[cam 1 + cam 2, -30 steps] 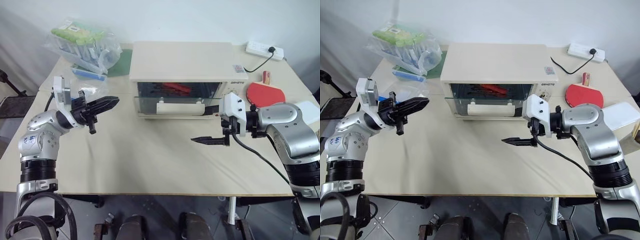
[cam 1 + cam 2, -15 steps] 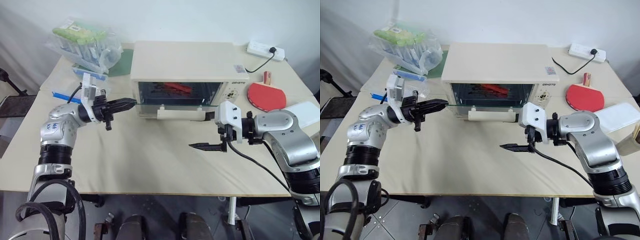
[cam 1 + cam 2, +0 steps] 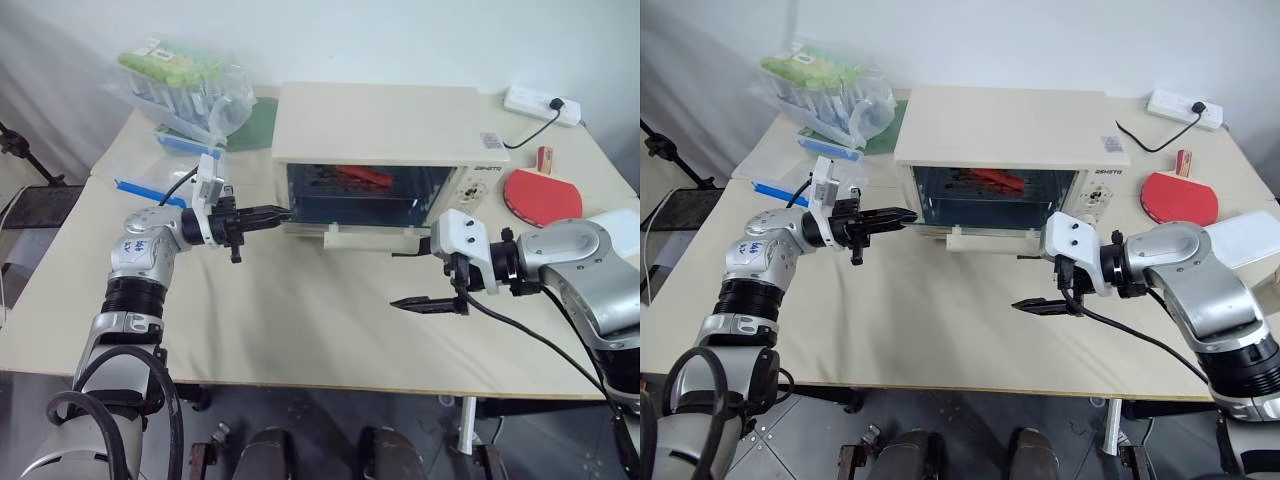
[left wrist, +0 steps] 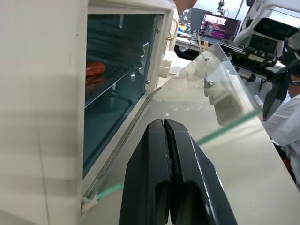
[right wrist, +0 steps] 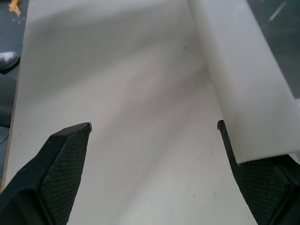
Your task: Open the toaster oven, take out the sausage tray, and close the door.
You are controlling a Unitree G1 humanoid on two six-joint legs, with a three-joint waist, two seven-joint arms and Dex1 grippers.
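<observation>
Pale beige table (image 3: 300, 320), cream toaster oven (image 3: 385, 140) at twelve o'clock, bagged green packs (image 3: 180, 85) at ten, red paddle (image 3: 543, 193) and white power strip (image 3: 542, 103) at two.

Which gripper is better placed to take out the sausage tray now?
Probably the right gripper: its jaws are open, before the lowered door. The left gripper is shut at the door's left edge.

Behind, at the table's (image 3: 300, 330) far left corner – a clear bag of green-topped packs (image 3: 180, 85), with a green mat (image 3: 262, 125) just beside it. Nearer, a blue strip (image 3: 140, 187). At far right, a white power strip (image 3: 543, 103) with a black cable; closer in – a red paddle (image 3: 542, 192).
</observation>
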